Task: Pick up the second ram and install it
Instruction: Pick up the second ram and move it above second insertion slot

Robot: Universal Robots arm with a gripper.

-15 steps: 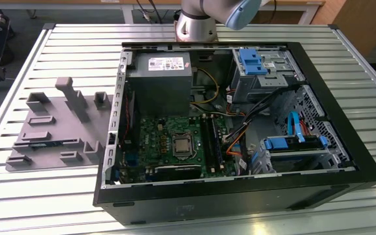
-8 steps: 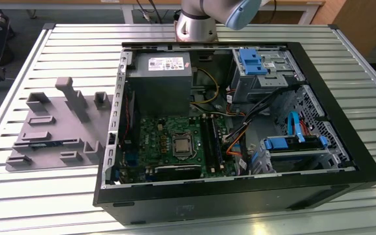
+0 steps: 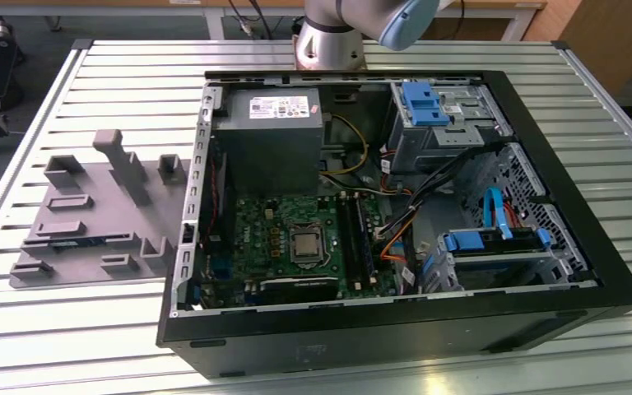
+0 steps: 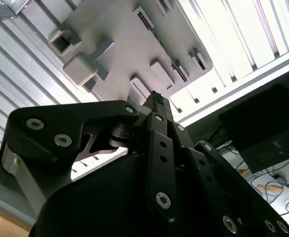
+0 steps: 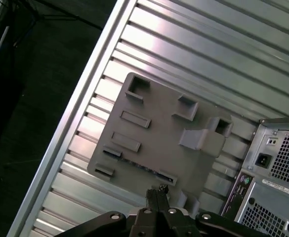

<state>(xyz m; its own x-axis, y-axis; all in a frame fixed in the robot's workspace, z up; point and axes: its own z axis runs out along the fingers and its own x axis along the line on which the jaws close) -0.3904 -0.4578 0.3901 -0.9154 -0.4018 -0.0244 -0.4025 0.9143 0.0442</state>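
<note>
**Hanging over the plate, gripper shut and empty**

At the exterior view's left, a grey plate (image 3: 95, 189) lies on the metal table (image 3: 30, 329). The ram (image 3: 78, 242) rests in a slot low on the plate, standing on its long edge. To the right sits the open computer (image 3: 404, 337). In the first wrist view the gripper (image 5: 156, 189) hangs above the plate, tips pressed together, holding nothing.

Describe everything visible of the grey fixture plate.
The grey fixture plate looks like matte plastic: a flat base with raised blocks, rectangular pockets and one tall post. It lies flat on the slatted metal table, at the exterior view's left of the open computer case. The second ram sits in it.
</note>
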